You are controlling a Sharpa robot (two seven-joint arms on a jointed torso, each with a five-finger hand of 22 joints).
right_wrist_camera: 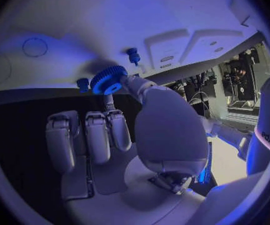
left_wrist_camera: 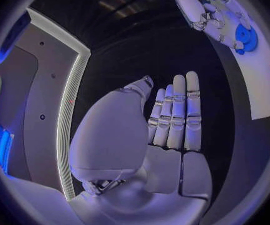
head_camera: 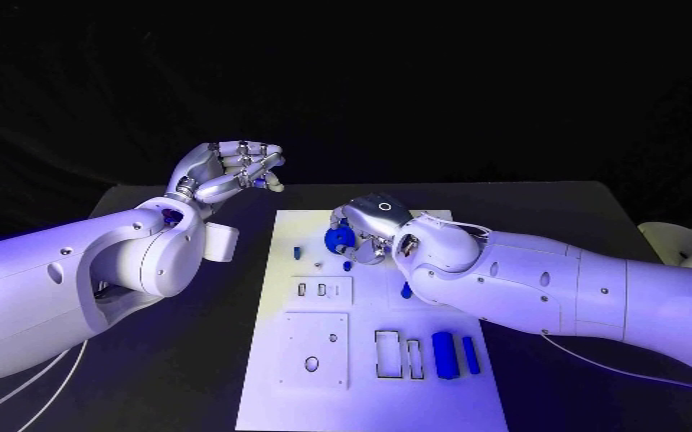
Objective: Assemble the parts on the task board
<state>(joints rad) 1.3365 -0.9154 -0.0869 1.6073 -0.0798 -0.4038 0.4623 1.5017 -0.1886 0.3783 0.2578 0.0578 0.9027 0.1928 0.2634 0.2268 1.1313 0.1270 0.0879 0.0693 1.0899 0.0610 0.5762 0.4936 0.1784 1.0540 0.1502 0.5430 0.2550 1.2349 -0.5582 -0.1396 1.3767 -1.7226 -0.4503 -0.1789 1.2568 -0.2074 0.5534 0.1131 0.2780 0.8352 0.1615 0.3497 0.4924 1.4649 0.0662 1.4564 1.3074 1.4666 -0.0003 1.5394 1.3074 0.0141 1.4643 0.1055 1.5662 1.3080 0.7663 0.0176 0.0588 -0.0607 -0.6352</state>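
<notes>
The white task board (head_camera: 310, 392) lies in the middle of the black table. My right hand (head_camera: 369, 224) hovers over its far end and pinches a blue gear (head_camera: 340, 240) between thumb and a finger. The right wrist view shows that gear (right_wrist_camera: 107, 80) close above the board (right_wrist_camera: 172, 15), near two small blue pegs (right_wrist_camera: 132, 55) (right_wrist_camera: 82, 83). My left hand (head_camera: 228, 174) is raised off the board's far left corner, fingers partly bent and holding nothing (left_wrist_camera: 172, 120). From the left wrist, the right hand (left_wrist_camera: 207, 10) and the gear (left_wrist_camera: 246, 38) show over the board (left_wrist_camera: 260, 90).
Two blue bars (head_camera: 444, 354) (head_camera: 470, 352) lie at the board's near right beside rectangular slots (head_camera: 389, 352). A small blue peg (head_camera: 297, 251) stands near the left edge. A blue piece (head_camera: 405, 292) sits beside my right forearm. A raised square plate (head_camera: 313, 350) fills the near left.
</notes>
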